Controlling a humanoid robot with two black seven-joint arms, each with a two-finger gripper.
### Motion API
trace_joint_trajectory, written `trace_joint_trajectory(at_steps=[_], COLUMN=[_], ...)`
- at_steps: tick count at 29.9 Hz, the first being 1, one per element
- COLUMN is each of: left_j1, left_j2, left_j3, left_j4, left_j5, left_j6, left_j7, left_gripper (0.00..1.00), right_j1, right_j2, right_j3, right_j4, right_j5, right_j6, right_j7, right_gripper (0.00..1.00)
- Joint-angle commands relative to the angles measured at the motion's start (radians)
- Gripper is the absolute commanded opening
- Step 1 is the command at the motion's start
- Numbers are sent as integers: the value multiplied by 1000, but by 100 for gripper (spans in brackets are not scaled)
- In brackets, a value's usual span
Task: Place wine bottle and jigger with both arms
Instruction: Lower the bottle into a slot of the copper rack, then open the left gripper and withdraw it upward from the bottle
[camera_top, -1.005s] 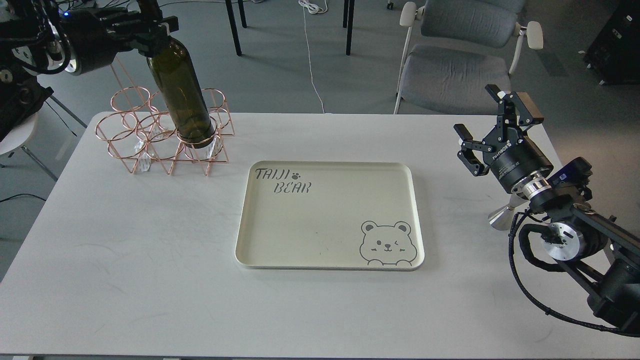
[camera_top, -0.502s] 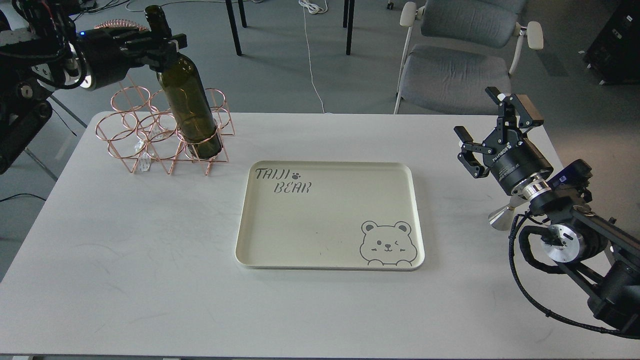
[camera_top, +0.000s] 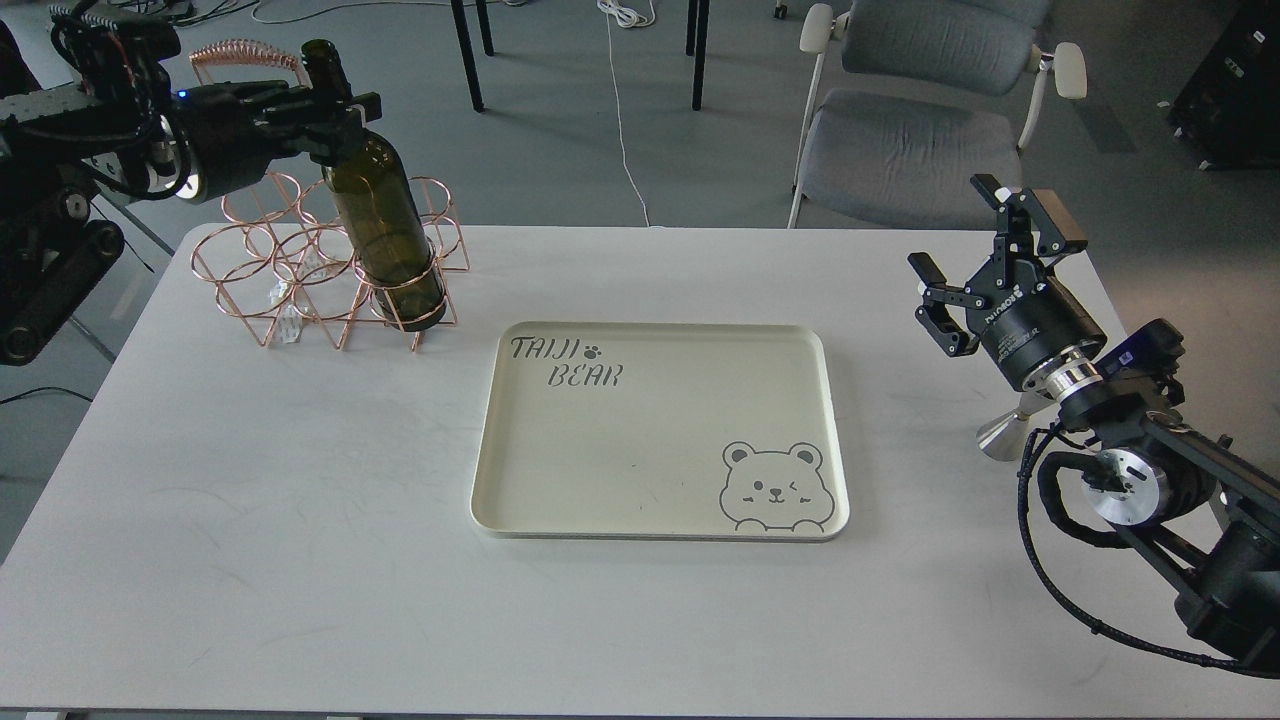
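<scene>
The dark olive-green wine bottle (camera_top: 385, 225) stands tilted in the front right ring of a copper wire rack (camera_top: 300, 270) at the table's far left. My left gripper (camera_top: 335, 100) is shut on the bottle's neck, just above the shoulder. The shiny steel jigger (camera_top: 1003, 432) lies on the table at the right, mostly hidden behind my right arm. My right gripper (camera_top: 975, 255) is open and empty, hovering above the table beyond the jigger.
A cream tray (camera_top: 660, 510) printed with "TAIJI BEAR" and a bear face lies in the table's middle. A grey office chair (camera_top: 910, 130) stands behind the table at the far right. Cables and chair legs lie on the floor beyond.
My left gripper has lowered the bottle down and slightly right, deeper into the rack ring. My right gripper has hardly moved.
</scene>
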Motion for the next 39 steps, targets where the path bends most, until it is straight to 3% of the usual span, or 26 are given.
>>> trace_joint_trajectory(at_steps=[1, 9, 12, 15, 18, 20, 29, 39], left_j1=[4, 8, 8, 8, 8, 8, -2, 7], left_j2=[-2, -6, -6, -6, -6, -8, 18, 224], left_j3=[0, 0, 0, 0, 0, 0, -3, -95], left_j4=[3, 3, 3, 3, 3, 3, -27, -204], left_j5=[0, 0, 0, 0, -2, -8, -39, -92], left_j6=[0, 0, 0, 0, 0, 0, -2, -17], left_j7=[0, 0, 0, 0, 0, 0, 0, 0], left_gripper=[26, 38, 50, 66, 88, 96, 98, 98], right_j1=[0, 0, 2, 2, 0, 2, 2, 2], right_j2=[0, 0, 0, 0, 0, 0, 0, 3], right_j3=[0, 2, 2, 2, 2, 2, 2, 5], right_j4=[0, 0, 0, 0, 0, 0, 0, 0], right_j5=[0, 0, 0, 0, 0, 0, 0, 0], right_j6=[0, 0, 0, 0, 0, 0, 0, 0], right_j7=[0, 0, 0, 0, 0, 0, 0, 12], right_gripper=[98, 98, 98, 98, 98, 98, 98, 98])
